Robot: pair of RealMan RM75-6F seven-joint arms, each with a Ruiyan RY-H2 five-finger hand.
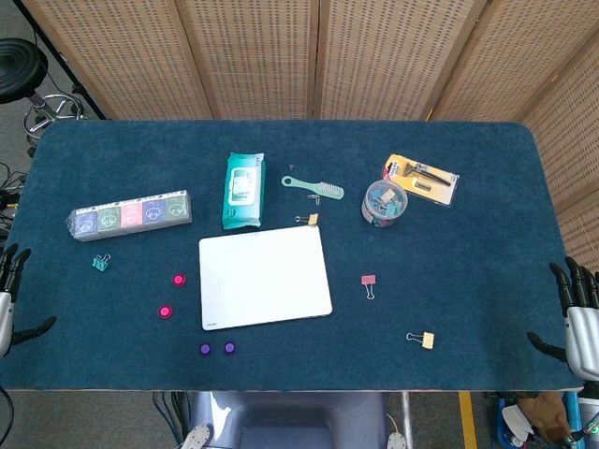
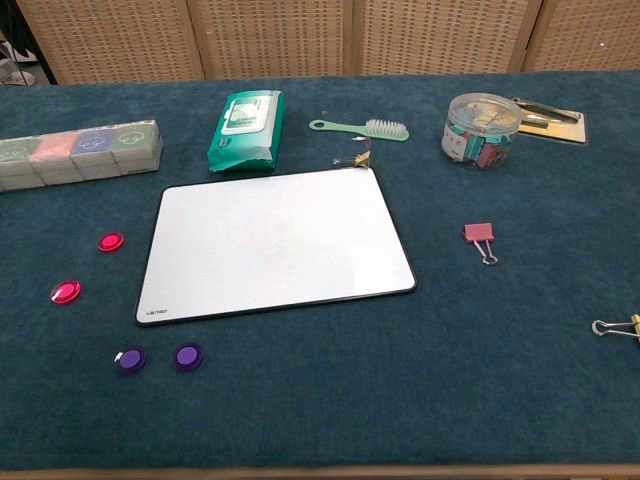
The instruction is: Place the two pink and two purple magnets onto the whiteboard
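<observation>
So the flat white rectangular whiteboard with a thin black frame [image 2: 275, 242] is lying bare in the middle of the dark blue felt-covered table [image 2: 400, 400], nothing on it yet. All four round glossy magnets sit on the felt off its left and near sides: two pink magnets, one [image 2: 110, 241] just beside the board's left edge and the other [image 2: 65, 292] a bit further out and nearer the robot, and two purple magnets [image 2: 131, 360] [image 2: 187, 356] close together near the board's lower left corner.

Both hands are parked at the table's near corners, well apart from everything. The left hand [image 1: 9, 295] and the right hand [image 1: 577, 318] both have fingers spread and hold nothing, though each is cut off by the frame edge in the head view, so I wouldn't swear to the details.

Other stuff: a green pack of wet wipes [image 2: 246, 130] behind the board, a mint-green plastic brush [image 2: 362, 128], a clear round tub of binder clips [image 2: 480, 130], a clear box of pastel items [image 2: 78, 152] on the left, a small gold binder clip [image 2: 356, 160] touching the board's far corner, and a pink binder clip [image 2: 480, 236] off to the right.
</observation>
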